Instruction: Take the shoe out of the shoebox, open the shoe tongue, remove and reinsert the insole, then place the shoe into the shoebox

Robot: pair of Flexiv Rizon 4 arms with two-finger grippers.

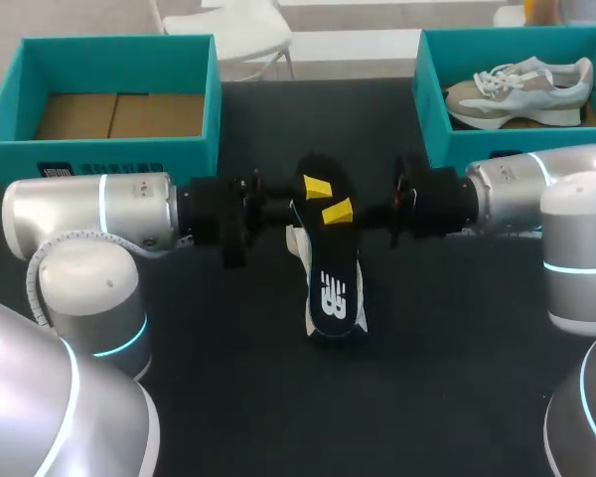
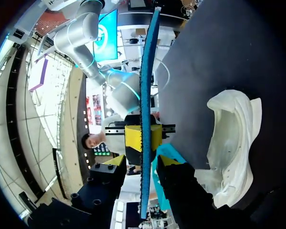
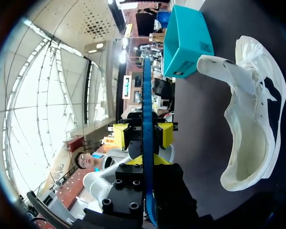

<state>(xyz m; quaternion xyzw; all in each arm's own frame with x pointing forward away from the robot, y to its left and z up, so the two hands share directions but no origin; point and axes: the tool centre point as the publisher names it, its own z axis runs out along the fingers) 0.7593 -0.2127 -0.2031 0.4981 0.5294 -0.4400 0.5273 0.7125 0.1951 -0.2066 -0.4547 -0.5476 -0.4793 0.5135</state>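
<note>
In the head view, the left arm (image 1: 129, 211) and right arm (image 1: 521, 189) meet over the black table (image 1: 228, 397) at one end of the black insole (image 1: 335, 283), which hangs flat above the white sneaker (image 1: 297, 248). Most of its length juts free beyond the fingers, so it may sag or swing. In the left wrist view, the left gripper (image 2: 143, 161) stands spread, with the edge-on insole between its tips but touching neither. If it closes off-centre it could shove the insole askew. The sneaker lies beside this gripper on the table. In the right wrist view, the right gripper (image 3: 148, 163) is clamped on the insole and looks to be its only hold, so a slip would drop it. The sneaker's mouth gapes beside the gripper. Nothing pins the sneaker down, so I judge that reinserting the insole could push it away or catch the tongue.
</note>
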